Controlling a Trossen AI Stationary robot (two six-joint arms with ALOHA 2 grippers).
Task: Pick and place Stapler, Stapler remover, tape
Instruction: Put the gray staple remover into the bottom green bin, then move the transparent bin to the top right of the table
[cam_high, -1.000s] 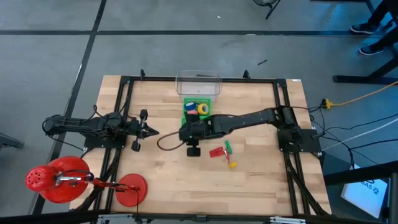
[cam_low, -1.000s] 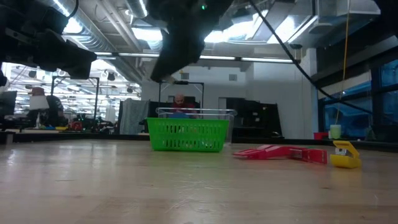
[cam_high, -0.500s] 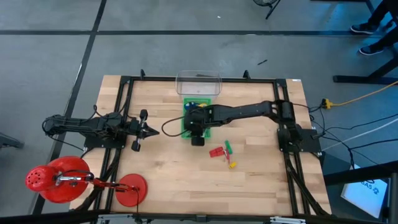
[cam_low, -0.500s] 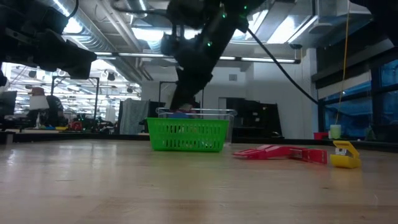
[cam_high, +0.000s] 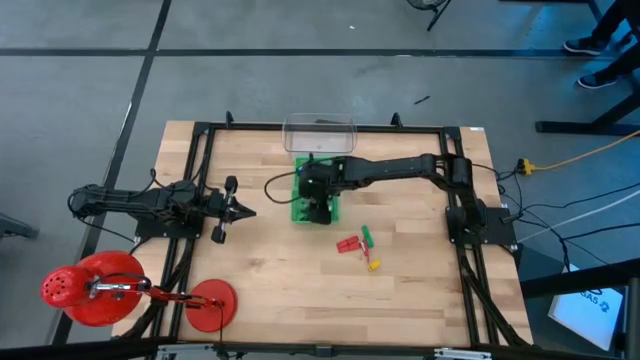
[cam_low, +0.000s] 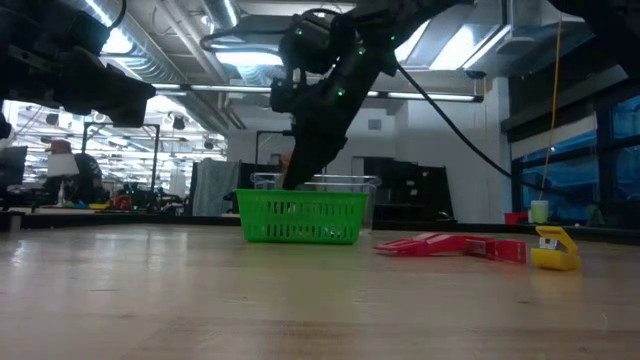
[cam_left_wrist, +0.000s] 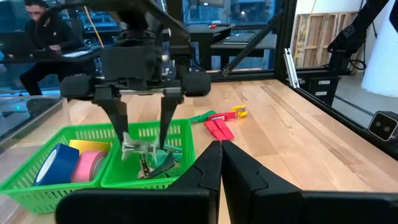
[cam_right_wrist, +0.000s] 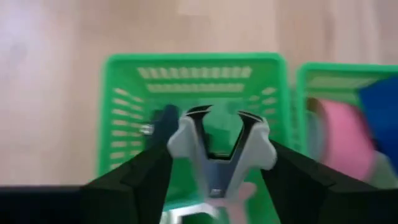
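My right gripper (cam_left_wrist: 142, 146) points down into the near compartment of a green basket (cam_left_wrist: 155, 182), which also shows in the high view (cam_high: 297, 213), and is opening around a grey-white claw-shaped stapler remover (cam_right_wrist: 217, 140). A dark stapler remover (cam_right_wrist: 160, 121) lies on that compartment's floor. Blue (cam_left_wrist: 53, 163), pink (cam_left_wrist: 91, 165) and yellow (cam_left_wrist: 87, 146) tape rolls lie in the other compartment. The red stapler (cam_high: 347, 244) lies flat on the table near the basket. My left gripper (cam_left_wrist: 221, 152) waits shut at the table's left side. My right gripper is letting go of the grey-white stapler remover between its two fingers (cam_left_wrist: 163, 124). The fingers come from above, pointing down. The remover is at the fingertips inside the basket's near compartment, just above the things on its floor.
Small green (cam_high: 366, 236) and yellow (cam_high: 374, 264) pieces lie beside the red stapler. A clear plastic tub (cam_high: 320, 135) stands at the far edge behind the basket. A red lamp stands on the table's near left corner. Bare wood lies left of the basket.
My right gripper has travelled from the table's middle toward the far edge, over the green basket, and come down into its near compartment, carrying the stapler remover with it.
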